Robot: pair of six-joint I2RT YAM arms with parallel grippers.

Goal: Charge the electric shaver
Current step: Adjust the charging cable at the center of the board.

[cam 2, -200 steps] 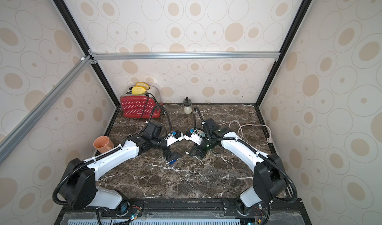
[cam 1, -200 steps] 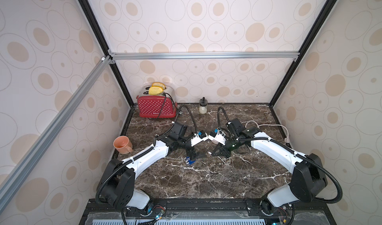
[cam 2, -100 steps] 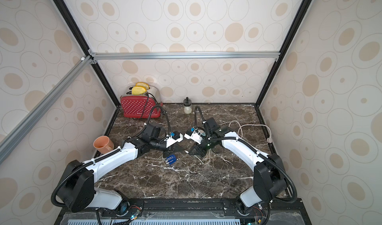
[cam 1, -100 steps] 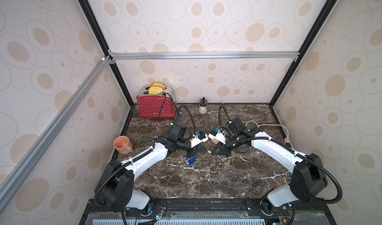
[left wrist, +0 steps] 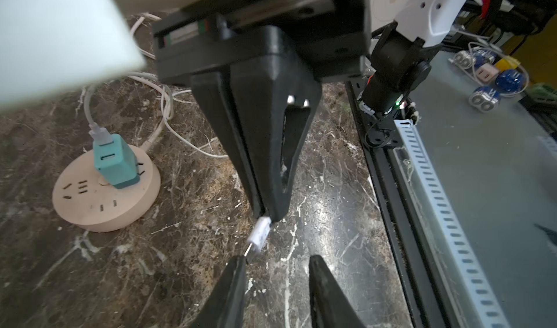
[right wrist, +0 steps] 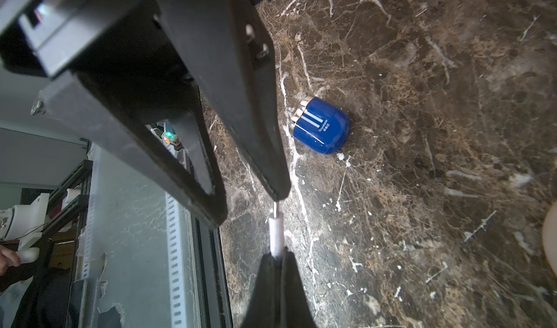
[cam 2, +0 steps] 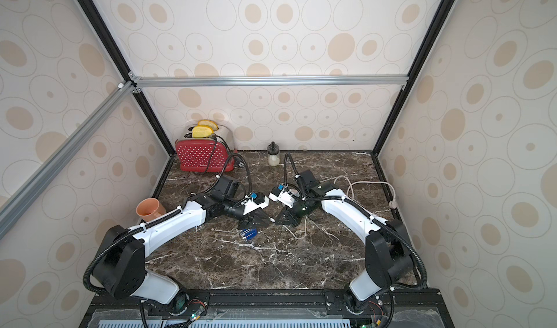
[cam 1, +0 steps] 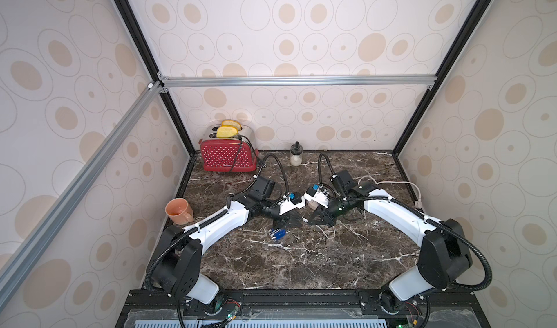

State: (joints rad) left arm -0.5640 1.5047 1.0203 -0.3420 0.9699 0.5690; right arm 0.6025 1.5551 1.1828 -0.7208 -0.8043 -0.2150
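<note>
The electric shaver [cam 1: 278,234] [cam 2: 249,235] [right wrist: 321,126], dark blue with white stripes, lies free on the marble between the arms, just in front of the left gripper. My left gripper [cam 1: 293,221] [left wrist: 275,260] is open, with only bare table between its fingers. Facing it tip to tip, my right gripper [cam 1: 315,218] [right wrist: 277,254] is shut on the white plug [left wrist: 259,236] [right wrist: 276,231] of the charging cable. The plug's metal tip reaches one left fingertip [left wrist: 238,264]. The cable's other end sits in a teal adapter [left wrist: 116,163] on the round pink power strip [left wrist: 87,212].
A red toaster [cam 1: 226,157] and a small jar [cam 1: 296,154] stand at the back wall, and an orange cup [cam 1: 177,210] at the left wall. White cable [cam 1: 391,184] loops along the back right. The black frame rail [left wrist: 388,190] borders the table's front.
The left gripper has shifted slightly toward the right gripper's plug and its jaws have changed width. The shaver has stayed where it lay. The right arm is almost unchanged.
</note>
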